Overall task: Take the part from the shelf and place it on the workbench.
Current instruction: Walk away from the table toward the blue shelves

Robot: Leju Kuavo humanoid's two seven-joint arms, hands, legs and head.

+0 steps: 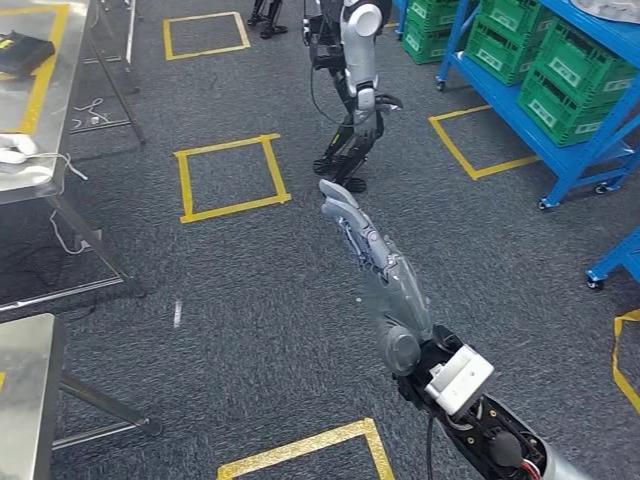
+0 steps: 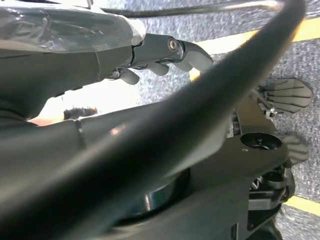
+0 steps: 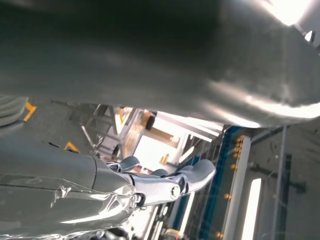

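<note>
The right hand (image 1: 377, 262) was seen raised over the grey carpet (image 1: 249, 300), its fingers (image 1: 343, 212) stretched out and apart, with nothing held in it. The left hand (image 2: 166, 52) was shown close by its wrist camera, fingers extended over the carpet and a yellow tape line (image 2: 226, 42); nothing was seen in its grasp. The blue shelf (image 1: 528, 130) stood well to the right of the right hand, loaded with green crates (image 1: 562, 85). The part itself could not be made out. A second robot (image 1: 355, 80) was standing beyond the right hand. Steel tables (image 1: 34, 100) were placed far to its left.
</note>
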